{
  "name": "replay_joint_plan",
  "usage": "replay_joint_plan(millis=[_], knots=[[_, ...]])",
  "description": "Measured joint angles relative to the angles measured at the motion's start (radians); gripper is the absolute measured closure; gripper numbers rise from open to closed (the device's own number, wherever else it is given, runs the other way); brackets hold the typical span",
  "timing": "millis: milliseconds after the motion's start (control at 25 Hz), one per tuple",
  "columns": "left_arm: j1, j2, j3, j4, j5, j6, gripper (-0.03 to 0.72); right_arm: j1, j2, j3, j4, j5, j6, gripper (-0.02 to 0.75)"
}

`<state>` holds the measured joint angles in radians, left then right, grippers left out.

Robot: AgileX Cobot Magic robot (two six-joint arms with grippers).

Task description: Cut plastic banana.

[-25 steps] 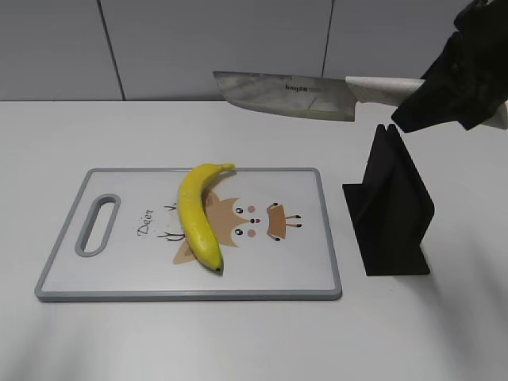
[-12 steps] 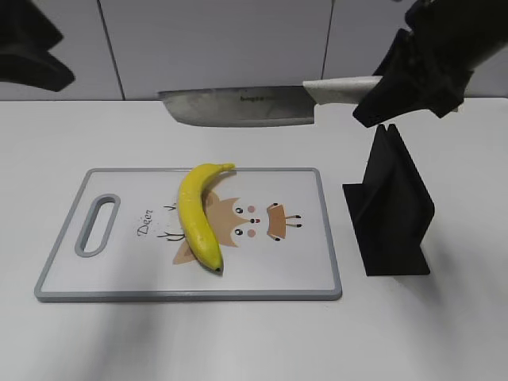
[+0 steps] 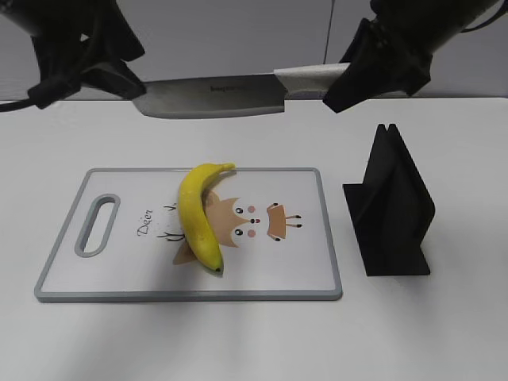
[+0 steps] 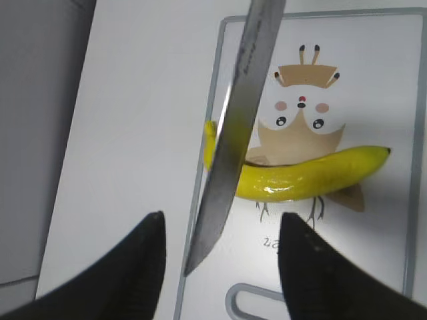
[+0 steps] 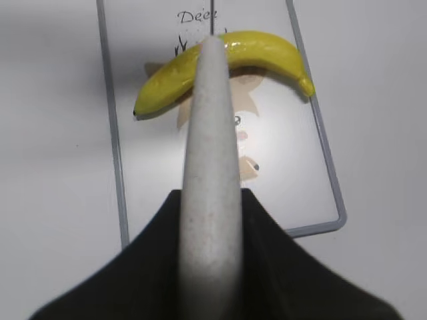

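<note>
The yellow plastic banana (image 3: 198,214) lies on the cutting board (image 3: 119,278), stem toward the far edge; it also shows in the left wrist view (image 4: 300,179) and the right wrist view (image 5: 253,50). My right gripper (image 3: 349,83) is shut on the white handle (image 5: 212,200) of a knife, whose steel blade (image 3: 213,97) hangs level in the air above the board's far edge. My left gripper (image 4: 220,230) is open high at the left, its fingers (image 4: 143,253) on either side of the blade tip (image 4: 200,257) without touching it.
A black knife stand (image 3: 390,208) stands upright on the white table to the right of the board. The board has a handle slot (image 3: 98,225) at its left end and a cartoon animal print (image 3: 254,221) in the middle. A grey wall runs behind.
My right gripper has carried the knife leftward and a little up. My left gripper has come in from the upper left until its fingers flank the blade tip.
</note>
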<state>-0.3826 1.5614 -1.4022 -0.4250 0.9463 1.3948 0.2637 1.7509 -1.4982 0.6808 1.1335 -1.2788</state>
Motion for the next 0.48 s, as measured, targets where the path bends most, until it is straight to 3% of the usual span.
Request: replay_joint_plan(millis=[360, 480], knots=[[0.0, 0.08, -0.001, -0.016, -0.025, 0.035, 0.168, 0.0, 0.03, -0.012, 0.072, 0.0, -0.072, 0.556], [0.0, 0.085, -0.001, -0.016, -0.031, 0.036, 0.254, 0.0, 0.034, -0.012, 0.075, 0.0, -0.077, 0.556]])
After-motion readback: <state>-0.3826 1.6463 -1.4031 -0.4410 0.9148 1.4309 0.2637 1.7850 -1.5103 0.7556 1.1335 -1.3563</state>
